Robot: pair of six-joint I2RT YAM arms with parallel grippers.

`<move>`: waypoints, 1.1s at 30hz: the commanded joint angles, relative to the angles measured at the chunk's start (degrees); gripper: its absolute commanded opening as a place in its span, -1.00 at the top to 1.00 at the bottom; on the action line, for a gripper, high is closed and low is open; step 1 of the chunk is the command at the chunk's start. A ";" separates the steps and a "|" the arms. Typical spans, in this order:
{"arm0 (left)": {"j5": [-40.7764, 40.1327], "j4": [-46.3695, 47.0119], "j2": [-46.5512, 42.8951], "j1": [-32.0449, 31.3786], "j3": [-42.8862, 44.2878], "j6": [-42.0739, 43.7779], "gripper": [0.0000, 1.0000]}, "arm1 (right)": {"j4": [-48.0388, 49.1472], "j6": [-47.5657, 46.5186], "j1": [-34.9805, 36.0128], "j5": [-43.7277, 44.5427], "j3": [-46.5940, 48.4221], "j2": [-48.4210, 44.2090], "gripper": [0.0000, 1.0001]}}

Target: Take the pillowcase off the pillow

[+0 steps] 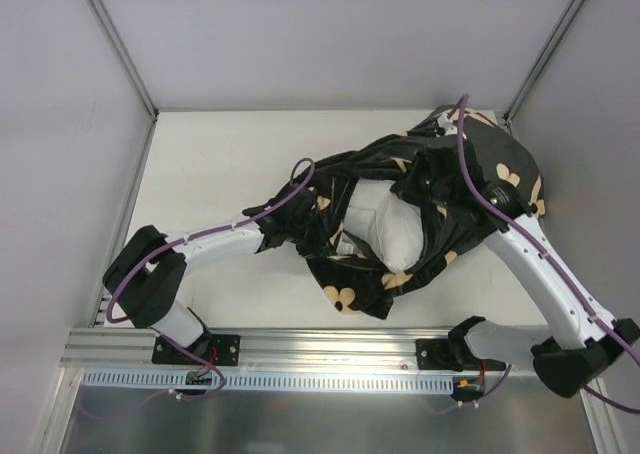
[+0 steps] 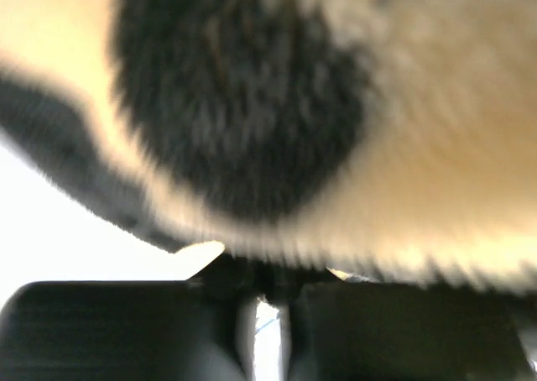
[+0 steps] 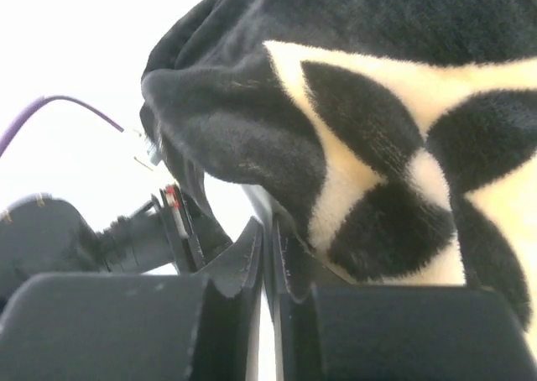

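- From above, the pillowcase [image 1: 350, 169] lies bunched at centre right of the table [image 1: 220, 164], its far end reaching towards the back right corner.
- The white pillow [image 1: 385, 224] shows through a wide opening in the middle of the fabric, with the black cover wrapped around it on all sides.
- The left gripper [image 1: 290, 224] is at the cover's left edge and the right gripper [image 1: 428, 181] is buried in folds just right of the pillow.
- On the left wrist camera, blurred black and tan pillowcase [image 2: 243, 104] fills the upper frame. The left gripper [image 2: 273, 284] is pinched closed, and the cloth comes down to its tips.
- On the right wrist camera, the pillowcase [image 3: 377, 146] hangs over the right half. The right gripper [image 3: 268, 238] is closed on a black fold running down between its fingers [image 3: 126, 331].
- A purple cable [image 3: 50, 108] curves in at the left.
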 commanded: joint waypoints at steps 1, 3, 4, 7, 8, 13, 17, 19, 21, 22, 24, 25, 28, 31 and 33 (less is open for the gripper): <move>0.12 -12.28 -3.54 1.69 1.75 5.56 0.67 | 9.99 1.64 1.35 0.54 -6.73 -9.68 0.99; -2.59 -15.26 -10.11 1.60 2.28 8.81 0.12 | 9.10 2.16 1.44 0.10 -11.24 -14.14 0.99; -3.66 -16.49 -12.24 1.60 2.29 9.86 -0.33 | 8.75 2.51 1.35 0.01 -12.91 -15.31 0.98; -8.32 -21.59 -21.64 1.43 1.76 12.59 -0.56 | 7.61 2.96 1.44 -0.69 -15.83 -17.78 0.99; -9.20 -21.60 -21.67 1.08 1.58 12.69 -0.56 | 7.52 2.96 1.44 -0.86 -15.48 -17.87 0.99; -18.51 -22.74 -26.24 -5.33 3.42 13.56 -0.81 | 7.43 1.99 1.44 -2.01 -12.85 -15.76 0.99; -21.40 -24.67 -19.23 -6.31 5.89 14.54 -0.89 | 8.05 1.03 2.31 -3.33 -10.83 -13.74 0.99; -22.48 -24.77 -16.93 -4.31 5.80 13.57 -0.87 | 7.09 0.15 3.28 -2.63 -9.59 -13.04 0.98; -20.99 -24.33 -13.16 -0.53 6.24 13.39 -0.82 | 6.47 -1.87 5.12 -2.45 -8.89 -12.42 0.99; -20.72 -23.98 -12.01 0.36 6.59 13.65 -0.80 | 6.03 -3.27 5.91 -2.80 -8.45 -11.46 0.99; -19.15 -21.62 -8.41 2.64 8.26 15.57 -0.80 | 2.80 -7.05 11.17 0.16 -6.27 -8.66 0.95; -17.92 -20.82 -8.40 3.44 8.87 16.46 -0.80 | 1.56 -8.11 13.54 2.28 -5.55 -8.64 0.73; -13.35 -19.32 -4.45 6.42 11.68 18.66 -0.77 | -2.05 -10.84 22.60 10.19 -4.23 -3.73 -0.20; -8.87 -17.39 1.07 7.92 13.71 19.98 -0.62 | -3.99 -12.07 28.06 15.73 -3.01 1.02 -0.39; -5.80 -16.24 2.50 8.19 14.50 20.16 -0.58 | -5.30 -12.86 31.05 19.50 -1.95 4.45 -0.47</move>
